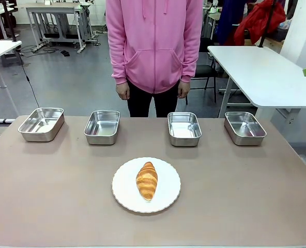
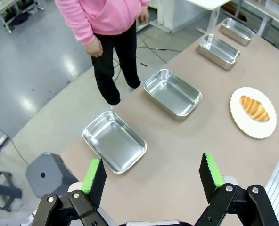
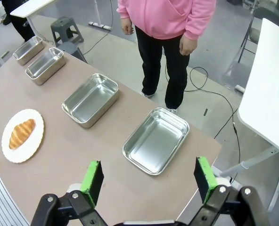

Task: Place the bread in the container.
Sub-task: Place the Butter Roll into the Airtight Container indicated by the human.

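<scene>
Your bread lies on the round white plate at the middle of the table, with four steel trays in a row beyond it. The left gripper and the right gripper hang above the table's ends. Both have their fingers spread wide, hold nothing, and are well apart from the bread.

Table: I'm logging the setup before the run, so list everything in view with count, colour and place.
bread: 1, golden-brown, on the plate
plate: 1, white, mid-table, robot's side
steel trays: 4, silver, empty, row along the person's edge
table: 1, tan, between robot and person
person: 1, pink hoodie, standing at far side
left gripper: 1, black, green pads, open, above table's left end
right gripper: 1, black, green pads, open, above table's right end
</scene>
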Controlling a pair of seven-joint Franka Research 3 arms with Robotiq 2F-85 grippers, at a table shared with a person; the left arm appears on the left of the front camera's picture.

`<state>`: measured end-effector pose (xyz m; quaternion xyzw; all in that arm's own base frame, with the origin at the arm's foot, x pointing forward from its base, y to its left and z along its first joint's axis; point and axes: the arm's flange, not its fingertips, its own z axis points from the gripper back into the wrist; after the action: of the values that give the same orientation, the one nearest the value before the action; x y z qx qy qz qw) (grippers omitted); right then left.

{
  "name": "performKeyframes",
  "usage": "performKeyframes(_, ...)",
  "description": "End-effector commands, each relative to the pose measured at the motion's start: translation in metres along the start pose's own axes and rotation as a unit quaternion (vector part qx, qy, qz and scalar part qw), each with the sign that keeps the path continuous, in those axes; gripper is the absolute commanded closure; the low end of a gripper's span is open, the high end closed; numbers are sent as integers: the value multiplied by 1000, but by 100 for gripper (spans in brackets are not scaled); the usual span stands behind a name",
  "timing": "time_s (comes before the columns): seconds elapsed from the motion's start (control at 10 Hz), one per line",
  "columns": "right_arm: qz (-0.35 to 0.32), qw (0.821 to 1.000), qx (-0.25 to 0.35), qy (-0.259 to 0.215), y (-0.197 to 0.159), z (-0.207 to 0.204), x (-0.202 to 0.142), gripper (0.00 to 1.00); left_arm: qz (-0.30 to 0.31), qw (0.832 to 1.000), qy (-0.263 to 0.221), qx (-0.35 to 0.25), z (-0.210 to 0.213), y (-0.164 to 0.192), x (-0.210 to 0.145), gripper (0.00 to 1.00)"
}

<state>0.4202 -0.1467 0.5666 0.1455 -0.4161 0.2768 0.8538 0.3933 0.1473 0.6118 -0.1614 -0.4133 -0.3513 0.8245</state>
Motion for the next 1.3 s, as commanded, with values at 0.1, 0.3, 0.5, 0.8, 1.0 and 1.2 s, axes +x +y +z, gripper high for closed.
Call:
performKeyframes(0.1,5,1000,5,-11,-2,0,0,0,-3,1000,-3,-2,1,-1,1,0)
performKeyframes(0.3,5,1000,5,-11,-2,0,0,0,-3,1000,-3,-2,1,-1,1,0)
performKeyframes(0.5,5,1000,5,-11,-2,0,0,0,-3,1000,-3,-2,1,-1,1,0)
performKeyframes(0.8,5,1000,5,-11,-2,0,0,0,-3,1000,-3,-2,1,-1,1,0)
performKeyframes(1.0,5,1000,5,-11,-2,0,0,0,-3,1000,-3,-2,1,-1,1,0)
performKeyframes(1.2,5,1000,5,-11,-2,0,0,0,-3,1000,-3,-2,1,-1,1,0)
